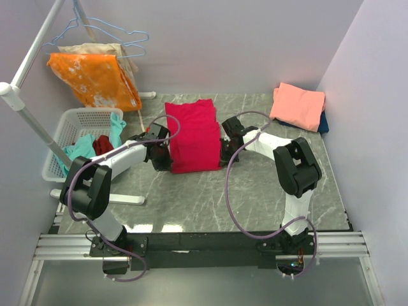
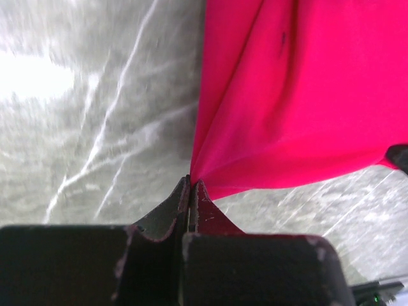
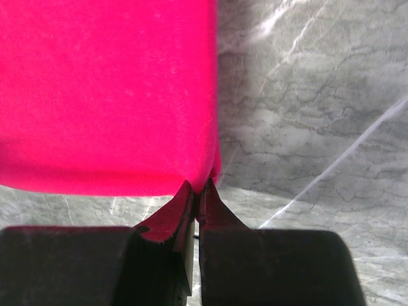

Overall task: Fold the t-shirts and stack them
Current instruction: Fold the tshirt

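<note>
Pinching the crimson t-shirt (image 1: 193, 137) at two corners of its near edge, both grippers are clamped on cloth. The left gripper (image 2: 191, 186) has the corner nearer the basket (image 1: 67, 124), and the right gripper (image 3: 199, 186) has the corner farther from it. The shirt lies as a partly folded rectangle on the table (image 1: 204, 197), a short way from the basket. The salmon-pink t-shirt (image 1: 298, 105) sits folded well beyond it, farthest from the basket, with a dark blue one (image 1: 324, 122) peeking from under it. The crimson cloth looks light, thin and limp — it puckers into creases at the left pinch — so it will likely sag and drag rather than hold a shape. Corner grips suit it. Raising both corners evenly should keep the fold square, though a shallow pinch could slip off.
</note>
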`<state>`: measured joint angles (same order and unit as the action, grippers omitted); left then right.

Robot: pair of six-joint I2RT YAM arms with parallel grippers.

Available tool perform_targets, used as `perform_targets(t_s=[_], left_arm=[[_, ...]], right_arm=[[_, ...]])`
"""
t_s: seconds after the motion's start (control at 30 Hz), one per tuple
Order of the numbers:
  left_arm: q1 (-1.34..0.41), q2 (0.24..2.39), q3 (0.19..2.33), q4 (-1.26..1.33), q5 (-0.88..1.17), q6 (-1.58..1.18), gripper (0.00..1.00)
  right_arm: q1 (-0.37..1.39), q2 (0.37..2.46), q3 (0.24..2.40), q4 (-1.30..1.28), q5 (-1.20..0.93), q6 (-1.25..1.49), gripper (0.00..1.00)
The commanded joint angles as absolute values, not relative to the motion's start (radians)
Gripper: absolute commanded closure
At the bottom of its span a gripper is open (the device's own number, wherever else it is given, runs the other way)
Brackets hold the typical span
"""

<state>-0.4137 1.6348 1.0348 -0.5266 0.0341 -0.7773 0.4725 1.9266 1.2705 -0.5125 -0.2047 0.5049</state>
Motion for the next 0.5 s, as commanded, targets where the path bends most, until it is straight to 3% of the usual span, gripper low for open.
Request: perform_targets(t_s=[0.0, 0.2, 0.23, 0.33, 0.47], left_arm=[[-0.408, 1.621, 1.012, -0.633, 0.057, -0.807, 0.99], [-0.408, 1.632, 0.989, -0.660, 0.055, -0.813, 0.99], [-0.408, 1.638, 0.979, -0.663, 0.055, -0.815, 0.91], [-0.408, 1.655, 0.973, -0.676, 0.031, -0.816, 0.75], [-0.408, 1.593, 0.999, -0.715, -0.032, -0.827, 0.72]], right_arm=[[0.463, 1.898, 1.270, -0.626, -0.130, 0.488, 1.00], [0.460, 1.870, 1.255, -0.679, -0.121, 0.474, 1.00], [0.463, 1.865, 1.255, -0.686, -0.120, 0.474, 0.89], [0.466, 1.816, 1.253, -0.689, -0.080, 0.485, 0.69], [0.474, 1.746, 1.295, -0.680, -0.011, 0.494, 0.65]])
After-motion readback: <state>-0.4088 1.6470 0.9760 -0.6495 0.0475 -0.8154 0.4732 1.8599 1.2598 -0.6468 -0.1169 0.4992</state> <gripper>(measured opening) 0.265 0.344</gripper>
